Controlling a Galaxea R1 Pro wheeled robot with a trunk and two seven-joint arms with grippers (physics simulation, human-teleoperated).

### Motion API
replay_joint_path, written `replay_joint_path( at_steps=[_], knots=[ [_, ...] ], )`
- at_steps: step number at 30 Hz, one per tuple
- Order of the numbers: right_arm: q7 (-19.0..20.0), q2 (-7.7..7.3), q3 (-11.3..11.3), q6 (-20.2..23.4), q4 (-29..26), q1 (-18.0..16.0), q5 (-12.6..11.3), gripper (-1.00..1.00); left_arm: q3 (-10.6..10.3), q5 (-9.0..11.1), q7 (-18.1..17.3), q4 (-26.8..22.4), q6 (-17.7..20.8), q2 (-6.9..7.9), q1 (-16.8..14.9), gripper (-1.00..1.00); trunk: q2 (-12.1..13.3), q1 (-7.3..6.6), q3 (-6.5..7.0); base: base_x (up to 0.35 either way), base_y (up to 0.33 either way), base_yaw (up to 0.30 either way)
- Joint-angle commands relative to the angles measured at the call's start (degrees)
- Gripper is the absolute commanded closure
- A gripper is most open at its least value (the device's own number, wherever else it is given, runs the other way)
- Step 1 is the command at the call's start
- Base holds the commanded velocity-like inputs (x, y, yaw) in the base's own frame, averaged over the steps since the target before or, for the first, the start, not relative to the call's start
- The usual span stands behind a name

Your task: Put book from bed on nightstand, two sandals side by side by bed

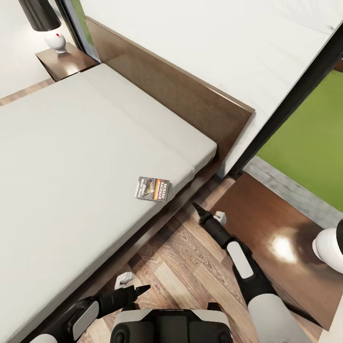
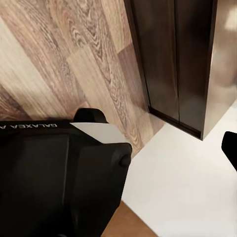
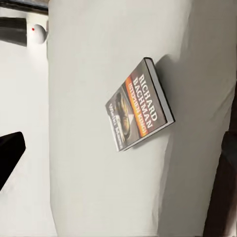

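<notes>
The book [image 1: 152,188] lies flat on the off-white mattress of the bed [image 1: 71,157], close to its near edge, and its cover lettering reads clearly in the right wrist view [image 3: 140,106]. My right gripper [image 1: 196,207] hovers open over the floor just off the bed's edge, a short way from the book and pointing at it. My left gripper [image 1: 144,287] is open, low beside the bed frame, close to my base. One nightstand [image 1: 267,224] stands right of my right arm, another nightstand [image 1: 66,63] beyond the bed. The sandals are out of view.
A wide brown headboard [image 1: 190,95] runs behind the bed. A white lamp base [image 1: 331,247] sits on the near nightstand, another lamp [image 1: 56,42] on the far one. A dark-framed window [image 1: 305,138] with green outside rises at the right. Wood-plank floor [image 1: 190,257] lies between bed and nightstand.
</notes>
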Motion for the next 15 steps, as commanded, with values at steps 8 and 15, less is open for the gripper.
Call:
replay_joint_path(
  at_steps=[8,15],
  knots=[
    [0.26,0.15,0.11,-2.5,0.63,-0.48,-3.79,-1.0,-0.36,0.6,-0.08,-0.05,0.51,-0.03,-0.03,-1.0,-0.05,0.01,-0.04,0.0,0.0,0.0],
    [0.27,1.52,0.82,-6.26,12.44,-0.5,-4.09,-1.0,-0.36,0.6,-0.07,-0.05,0.54,-0.16,-0.03,-1.0,-0.05,0.01,-0.04,0.0,0.0,0.0]
  ],
)
